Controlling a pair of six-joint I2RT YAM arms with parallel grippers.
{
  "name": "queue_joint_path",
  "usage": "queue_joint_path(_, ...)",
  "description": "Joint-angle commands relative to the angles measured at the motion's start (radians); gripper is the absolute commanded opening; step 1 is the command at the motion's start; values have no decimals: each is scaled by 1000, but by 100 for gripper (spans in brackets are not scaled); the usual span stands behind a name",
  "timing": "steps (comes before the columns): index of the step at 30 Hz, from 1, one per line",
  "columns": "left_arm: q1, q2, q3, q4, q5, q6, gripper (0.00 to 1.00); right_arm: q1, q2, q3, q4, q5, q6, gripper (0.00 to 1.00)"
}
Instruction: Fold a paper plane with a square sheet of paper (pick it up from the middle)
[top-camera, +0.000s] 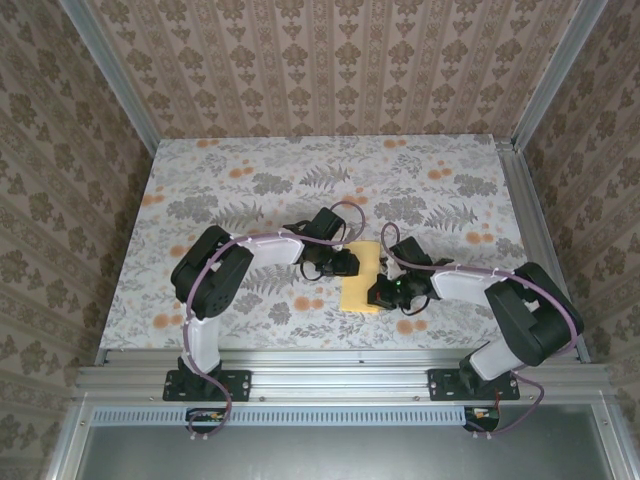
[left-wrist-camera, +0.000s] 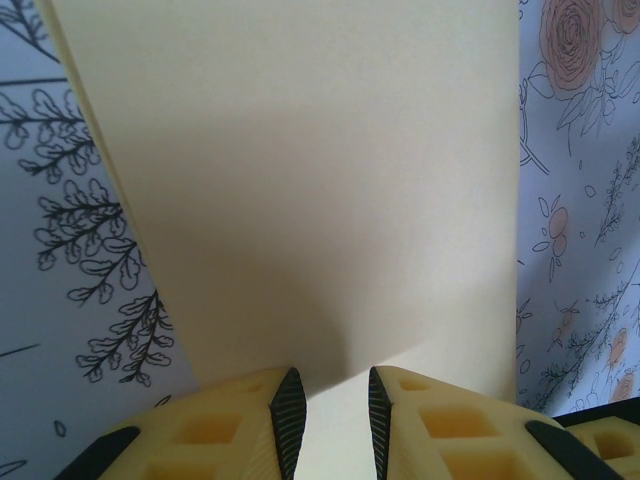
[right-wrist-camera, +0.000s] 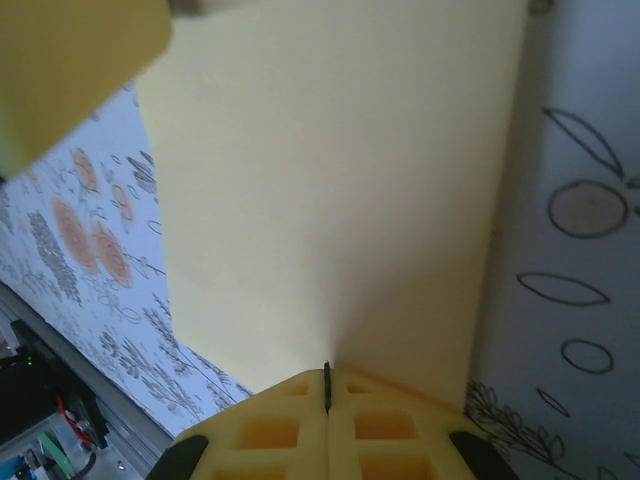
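Square sheet of pale-yellow paper (top-camera: 361, 281) lies between the arms; right gripper (right-wrist-camera: 326, 385) pinched tight on its right edge; left gripper (left-wrist-camera: 330, 405) straddling its left edge, fingers apart.

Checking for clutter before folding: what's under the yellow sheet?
Flower-print cloth shows around the yellow sheet; the patch directly beneath it is hidden by the paper itself.

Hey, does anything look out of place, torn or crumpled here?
Nothing stands out. The sheet of paper looks smooth and untorn, with the right gripper shut on its edge and the left gripper slightly open at it.
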Motion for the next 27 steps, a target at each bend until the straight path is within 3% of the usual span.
queue_joint_path(1,18,62,-62,-182,-103,35,29,5,-4,-39,-59,14,-33,3)
queue_joint_path(17,29,53,-74,-185,-105,47,29,-4,-115,-191,-149,71,-37,2)
queue_joint_path(24,26,51,-46,-206,-97,56,29,-9,-239,-52,-87,-12,32,2)
queue_joint_path(27,26,38,-44,-210,-99,57,30,-57,-247,-16,-25,-5,70,1)
